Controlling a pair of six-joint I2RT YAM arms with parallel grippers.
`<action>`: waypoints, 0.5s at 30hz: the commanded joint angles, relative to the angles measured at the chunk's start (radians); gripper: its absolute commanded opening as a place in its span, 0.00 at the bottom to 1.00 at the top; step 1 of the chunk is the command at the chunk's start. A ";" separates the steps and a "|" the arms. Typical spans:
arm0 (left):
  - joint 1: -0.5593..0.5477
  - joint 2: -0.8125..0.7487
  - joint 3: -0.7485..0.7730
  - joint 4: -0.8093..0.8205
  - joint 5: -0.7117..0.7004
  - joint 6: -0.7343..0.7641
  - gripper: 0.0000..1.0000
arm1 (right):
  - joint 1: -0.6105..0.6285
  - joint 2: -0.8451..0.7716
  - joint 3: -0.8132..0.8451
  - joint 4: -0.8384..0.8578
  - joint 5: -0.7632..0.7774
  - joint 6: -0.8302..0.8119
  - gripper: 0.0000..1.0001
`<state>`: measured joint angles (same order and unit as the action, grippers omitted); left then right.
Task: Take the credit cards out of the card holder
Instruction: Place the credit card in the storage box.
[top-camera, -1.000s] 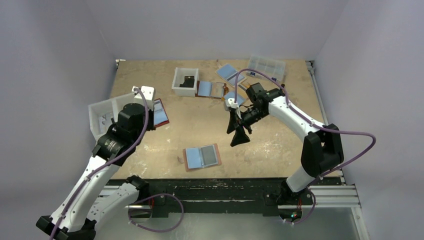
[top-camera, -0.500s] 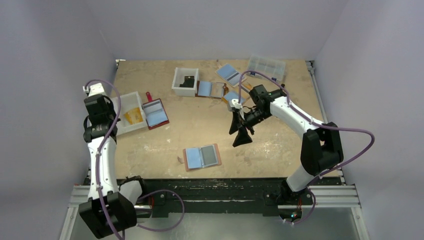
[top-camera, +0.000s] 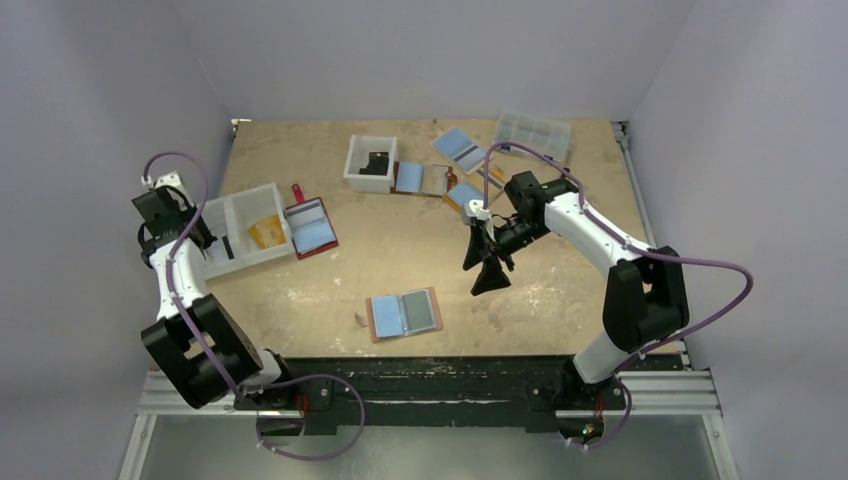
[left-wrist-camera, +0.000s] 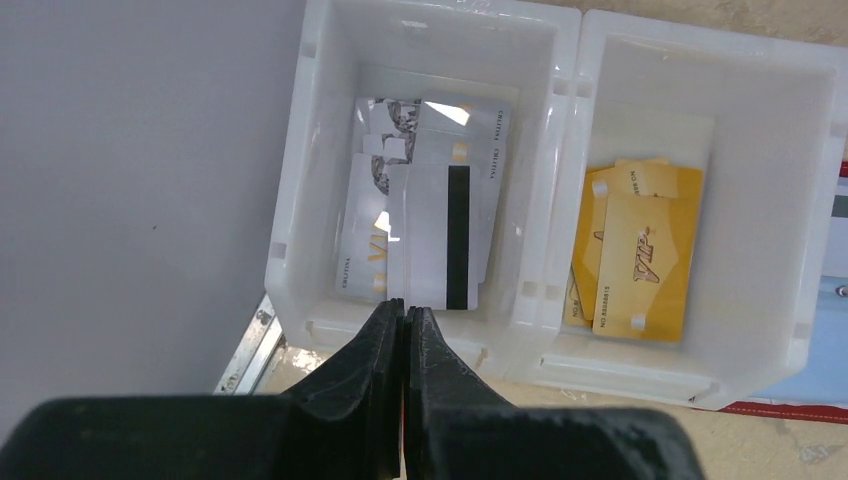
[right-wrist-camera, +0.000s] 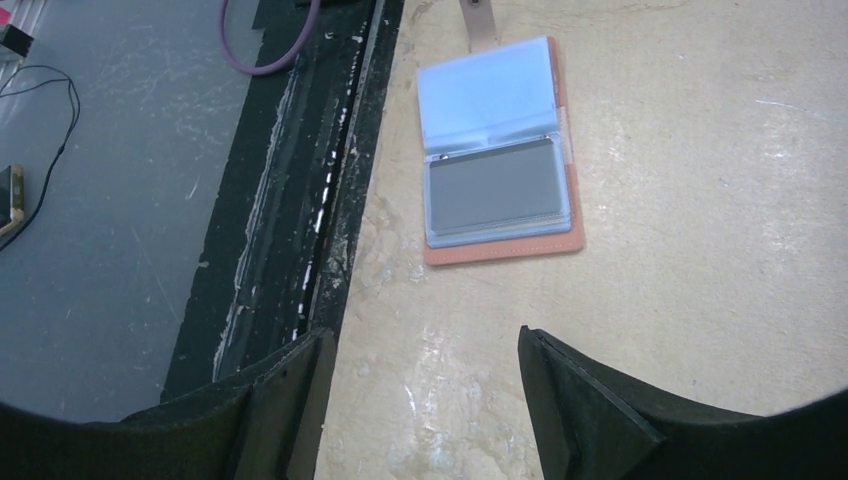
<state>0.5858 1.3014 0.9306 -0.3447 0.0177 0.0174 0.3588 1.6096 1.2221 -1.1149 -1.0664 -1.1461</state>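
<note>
The card holder lies open near the table's front edge, tan border showing. An empty light blue sleeve fills its left half and a dark grey credit card its right half, behind a clear sleeve. My right gripper hovers open above the table, to the right of and beyond the holder, nothing between its fingers. At the table's left edge my left gripper is shut on a white card, over the white bin's left compartment.
The white two-compartment bin holds white cards and yellow cards. A dark red wallet lies beside it. At the back are a small white box, other open wallets and a clear organiser. A black rail borders the front edge.
My left arm has swung to the table's left edge and folded up, uncovering the bin's right compartment. The right gripper drifted slightly right and nearer, still open.
</note>
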 joint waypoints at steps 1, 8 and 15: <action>0.030 0.047 0.069 0.054 0.164 0.054 0.00 | -0.001 -0.012 0.019 -0.057 -0.045 -0.065 0.75; 0.033 0.130 0.061 0.111 0.258 0.031 0.00 | -0.001 0.001 0.014 -0.066 -0.047 -0.078 0.75; 0.037 0.229 0.119 0.079 0.118 -0.101 0.20 | -0.001 0.010 0.014 -0.065 -0.041 -0.078 0.75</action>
<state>0.6140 1.4944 0.9672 -0.2817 0.2272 0.0170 0.3592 1.6154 1.2221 -1.1629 -1.0737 -1.1984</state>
